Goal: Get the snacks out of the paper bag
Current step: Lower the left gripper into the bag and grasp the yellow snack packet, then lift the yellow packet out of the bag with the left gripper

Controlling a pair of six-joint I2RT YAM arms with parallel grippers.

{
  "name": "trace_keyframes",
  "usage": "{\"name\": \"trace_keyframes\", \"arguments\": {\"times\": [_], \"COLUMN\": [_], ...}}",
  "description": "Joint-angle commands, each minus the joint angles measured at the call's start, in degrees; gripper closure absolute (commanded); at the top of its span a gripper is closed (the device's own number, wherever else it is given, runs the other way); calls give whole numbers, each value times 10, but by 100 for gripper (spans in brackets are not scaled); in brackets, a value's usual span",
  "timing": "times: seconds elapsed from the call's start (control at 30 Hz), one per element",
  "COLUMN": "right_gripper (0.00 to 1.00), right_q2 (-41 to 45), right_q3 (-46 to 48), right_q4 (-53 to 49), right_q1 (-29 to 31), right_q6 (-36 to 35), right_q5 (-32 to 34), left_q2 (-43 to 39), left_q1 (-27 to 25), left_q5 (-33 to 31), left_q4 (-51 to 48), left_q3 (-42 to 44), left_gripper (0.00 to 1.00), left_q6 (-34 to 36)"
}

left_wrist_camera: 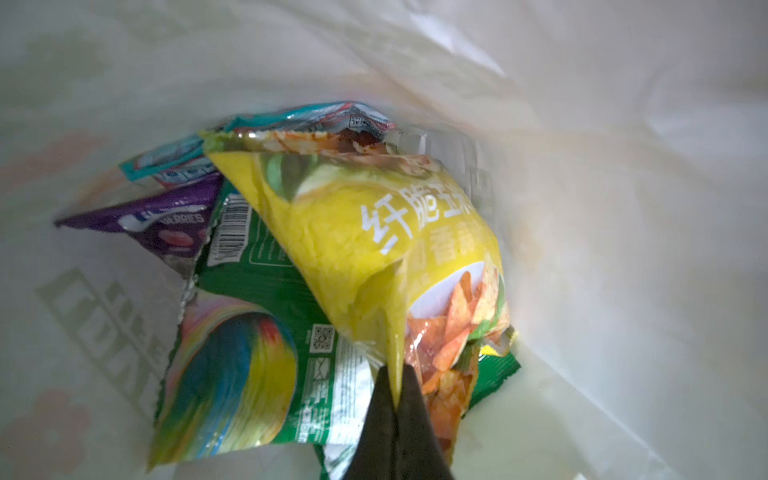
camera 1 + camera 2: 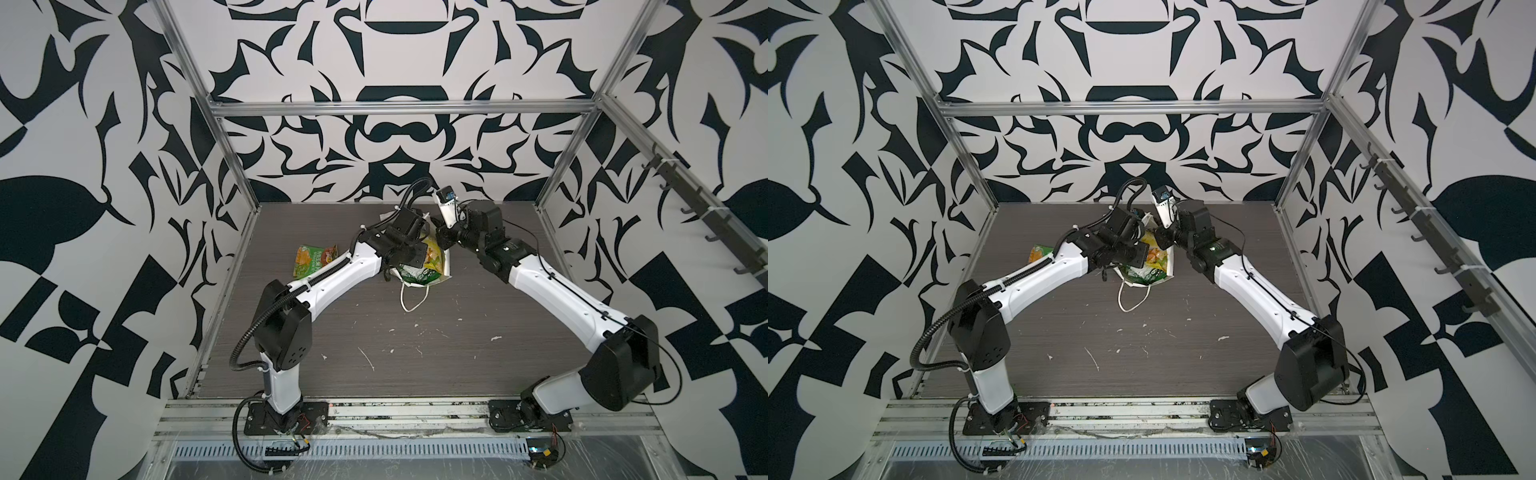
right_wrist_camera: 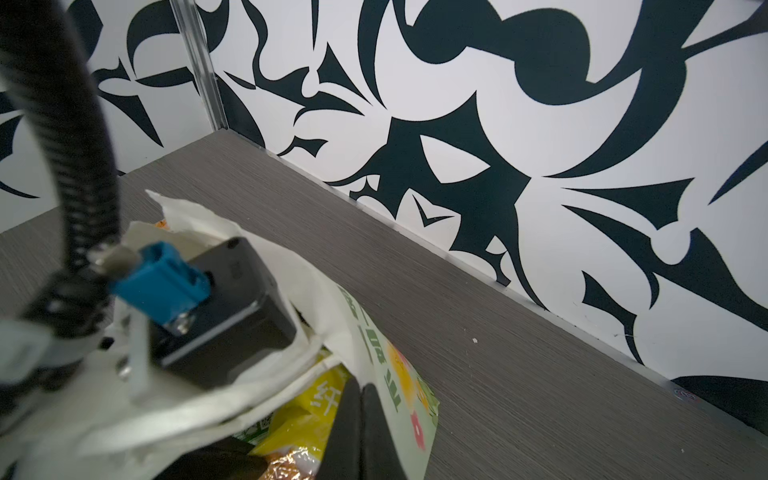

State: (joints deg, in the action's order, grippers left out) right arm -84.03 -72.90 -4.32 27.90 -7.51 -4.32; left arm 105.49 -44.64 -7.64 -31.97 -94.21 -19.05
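The white paper bag (image 2: 419,277) (image 2: 1144,277) stands open at the back middle of the table. My left gripper (image 1: 395,376) is deep inside it, shut on a pinched fold of a yellow snack packet (image 1: 353,232). Beneath that lie a green packet (image 1: 257,332), a purple one (image 1: 166,232) and a teal one (image 1: 174,162). My right gripper (image 3: 360,388) (image 2: 441,237) is shut on the bag's rim, on its flower-printed wall (image 3: 405,374). One green-orange packet (image 2: 316,259) (image 2: 1040,251) lies on the table to the left of the bag. In both top views the left wrist hides the left gripper.
The bag's cord handle (image 2: 413,297) hangs out toward the front. The back wall (image 3: 540,166) runs close behind the bag, and frame posts (image 2: 239,183) stand at the table's back corners. The grey table (image 2: 457,353) is scuffed with white marks.
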Motion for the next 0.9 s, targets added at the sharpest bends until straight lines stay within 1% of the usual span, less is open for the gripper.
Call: {"name": "trace_keyframes", "arguments": {"times": [0.0, 0.1, 0.3, 0.5, 0.67, 0.8, 0.87], "right_gripper": [100, 100, 100, 100, 100, 100, 100], "right_q2": [31, 33, 32, 33, 34, 34, 33], "right_q3": [-18, -16, -15, -18, -17, -15, -15], "right_q4": [29, 28, 23, 24, 25, 25, 24], "right_q1": [2, 2, 2, 3, 2, 2, 2], "right_q6": [-5, -8, -11, -13, -15, -15, -16], "right_q5": [10, 14, 19, 19, 19, 20, 20], "left_q2": [-6, -17, -54, -111, -159, -216, -244], "left_q1": [2, 2, 2, 2, 2, 2, 2], "left_q5": [-17, -25, -14, 8, 13, 16, 8], "left_q4": [-28, -21, 14, 67, 95, 133, 158], "left_q3": [2, 5, 27, 79, 114, 161, 187], "left_gripper": [100, 100, 100, 100, 100, 100, 100], "left_q6": [6, 10, 18, 43, 61, 75, 80]}}
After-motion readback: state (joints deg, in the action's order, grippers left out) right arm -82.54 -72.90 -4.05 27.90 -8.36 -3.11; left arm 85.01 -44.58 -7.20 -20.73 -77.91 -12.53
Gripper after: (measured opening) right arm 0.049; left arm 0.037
